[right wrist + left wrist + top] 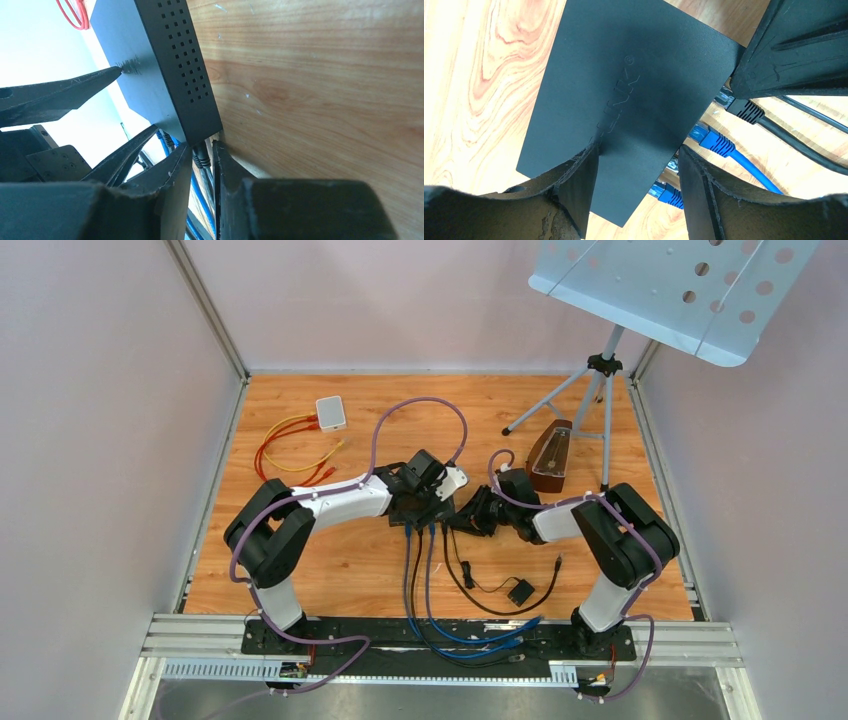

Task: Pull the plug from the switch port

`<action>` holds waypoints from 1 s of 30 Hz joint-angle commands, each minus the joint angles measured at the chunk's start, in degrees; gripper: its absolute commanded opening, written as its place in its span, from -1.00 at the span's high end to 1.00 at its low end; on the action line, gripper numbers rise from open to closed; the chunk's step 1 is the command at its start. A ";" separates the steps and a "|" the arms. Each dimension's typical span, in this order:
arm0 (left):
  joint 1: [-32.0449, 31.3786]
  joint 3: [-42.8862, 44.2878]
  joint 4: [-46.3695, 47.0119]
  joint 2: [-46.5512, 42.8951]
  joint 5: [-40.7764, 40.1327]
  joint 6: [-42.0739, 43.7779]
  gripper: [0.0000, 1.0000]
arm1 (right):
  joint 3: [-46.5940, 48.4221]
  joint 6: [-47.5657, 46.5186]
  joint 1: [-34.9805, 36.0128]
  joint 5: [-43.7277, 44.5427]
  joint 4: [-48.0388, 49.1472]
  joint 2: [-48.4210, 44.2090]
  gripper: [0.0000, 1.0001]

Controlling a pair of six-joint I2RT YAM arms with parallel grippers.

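1. Take hold of the black plug [746,111] by its rigid moulded body, never by the cable [796,137]. The body is small and stiff; the ribbed boot behind it flexes, and the cable is pliant and gives no purchase. Expect a latch that resists a straight pull (the latch itself is not visible).

2. Check the right claw [202,148]. Its jaws are almost closed, and the plug sits directly between the fingers, filling the gap. The pads appear to bear on it. The port lies just ahead of the fingertips, in the near edge of the switch [624,75].

3. Check the left claw [638,149]. It is part open and astride one corner of the switch, with one fingertip resting on the top face. You cannot tell whether it is clamped.

4. Treat the switch as light and smooth. It will likely slide on the tabletop [325,100] unless braced.

5. Note the blue plugs [714,141] just beside the target.
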 commanded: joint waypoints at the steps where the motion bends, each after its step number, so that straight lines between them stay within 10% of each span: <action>1: 0.33 0.79 -1.43 1.50 1.04 -0.04 -0.32 | -0.60 0.11 -0.60 2.02 2.12 0.07 0.60; 7: 0.35 0.62 -1.47 1.63 0.89 -0.22 -0.30 | -0.50 -1.89 -0.68 1.85 0.72 -0.12 1.00; 30: 0.38 1.23 -1.60 2.98 -0.50 -2.63 -0.23 | -1.15 -19.99 -0.71 -6.67 -8.55 -3.44 1.00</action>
